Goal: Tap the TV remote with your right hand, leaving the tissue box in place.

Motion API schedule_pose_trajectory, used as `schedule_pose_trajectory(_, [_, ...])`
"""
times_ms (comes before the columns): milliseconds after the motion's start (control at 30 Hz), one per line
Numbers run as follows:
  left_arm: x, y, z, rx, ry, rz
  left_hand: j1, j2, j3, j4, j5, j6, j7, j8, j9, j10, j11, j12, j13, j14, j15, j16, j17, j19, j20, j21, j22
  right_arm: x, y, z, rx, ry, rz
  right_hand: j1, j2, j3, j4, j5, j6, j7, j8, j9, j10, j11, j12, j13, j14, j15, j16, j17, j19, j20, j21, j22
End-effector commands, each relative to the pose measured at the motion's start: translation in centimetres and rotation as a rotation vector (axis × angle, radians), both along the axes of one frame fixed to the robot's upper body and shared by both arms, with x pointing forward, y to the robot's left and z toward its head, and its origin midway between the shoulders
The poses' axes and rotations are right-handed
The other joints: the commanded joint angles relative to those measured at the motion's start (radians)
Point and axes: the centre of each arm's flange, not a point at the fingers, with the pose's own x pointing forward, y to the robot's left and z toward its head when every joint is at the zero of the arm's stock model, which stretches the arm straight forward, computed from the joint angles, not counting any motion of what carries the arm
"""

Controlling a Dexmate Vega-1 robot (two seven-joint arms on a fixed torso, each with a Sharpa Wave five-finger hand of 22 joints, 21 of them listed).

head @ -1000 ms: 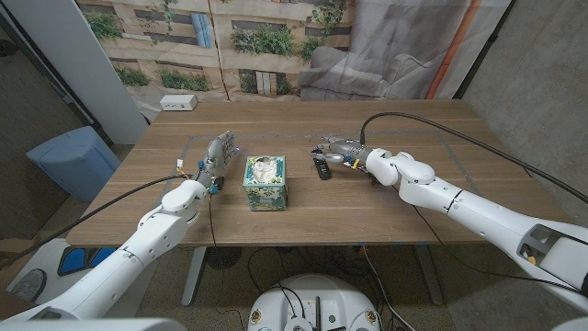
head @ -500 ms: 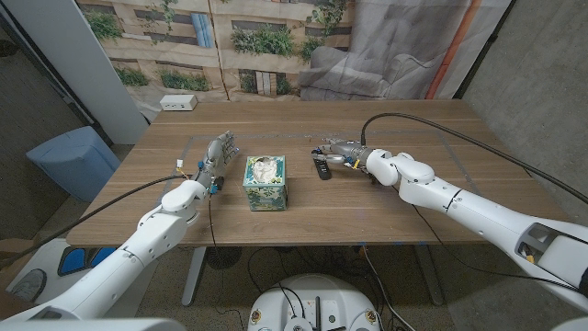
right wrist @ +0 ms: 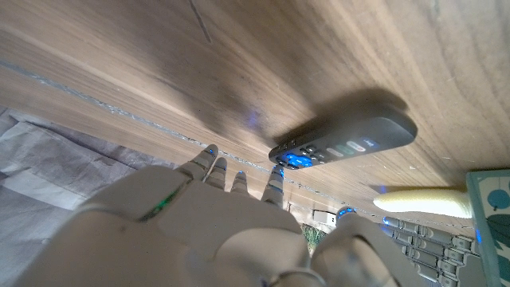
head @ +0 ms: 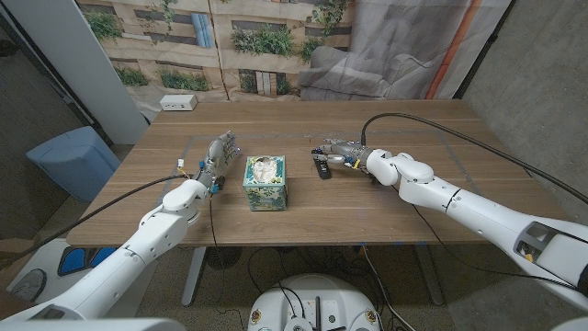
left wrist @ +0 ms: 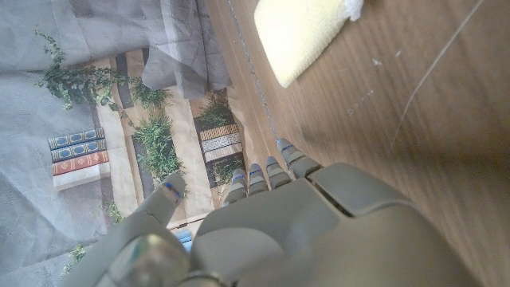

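The black TV remote [head: 322, 167] lies on the wooden table [head: 367, 207], right of the teal tissue box [head: 265, 182]. My right hand [head: 342, 152] hovers at the remote's far end, fingers stretched out over it and holding nothing. In the right wrist view the fingertips [right wrist: 275, 170] sit right at the end of the remote [right wrist: 343, 143]; I cannot tell whether they touch it. A corner of the tissue box [right wrist: 492, 199] shows there too. My left hand [head: 216, 156] stands just left of the box, fingers straight and empty, apart from it.
A white power strip [head: 177, 102] lies at the table's far left corner. A blue bin [head: 73, 158] stands on the floor off the left edge. A pale cream object [left wrist: 299, 30] lies on the wood beyond my left hand [left wrist: 303, 223].
My right hand's fingertips have stayed over the remote's far end. The tissue box and the left hand have not moved.
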Motion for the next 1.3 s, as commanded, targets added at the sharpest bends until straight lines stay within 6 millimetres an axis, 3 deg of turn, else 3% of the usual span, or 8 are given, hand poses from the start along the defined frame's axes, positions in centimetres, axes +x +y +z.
schedule_pose_trajectory(33, [0.1, -0.1, -0.1, -0.001, 0.005, 0.001, 0.0, 0.078, 0.004, -0.001, 0.003, -0.005, -0.002, 0.0, 0.002, -0.003, 0.0, 0.001, 0.002, 0.001, -0.004, 0.004, 0.003, 0.008, -0.029, -0.006, 0.006, 0.1, -0.1, -0.2, -0.003, 0.001, -0.003, -0.001, 0.071, -0.002, -0.001, 0.011, 0.003, -0.004, 0.005, 0.002, -0.08, -0.004, 0.005, 0.001, -0.102, -0.008, 0.003, 0.004, 0.002, 0.003, 0.003, 0.005])
schedule_pose_trajectory(1300, [0.2, -0.1, -1.2, -0.051, 0.008, -0.009, -0.005, 0.083, 0.003, 0.009, 0.003, -0.002, 0.001, 0.002, 0.002, 0.002, 0.003, 0.004, 0.002, 0.004, 0.001, 0.006, 0.005, 0.01, -0.028, -0.006, 0.006, -0.4, 0.7, -0.2, -0.084, -0.062, -0.042, -0.004, 0.078, -0.025, 0.003, 0.015, 0.05, 0.003, 0.013, 0.002, -0.03, -0.007, 0.015, 0.002, -0.072, -0.011, 0.016, 0.008, 0.024, 0.003, 0.006, 0.006])
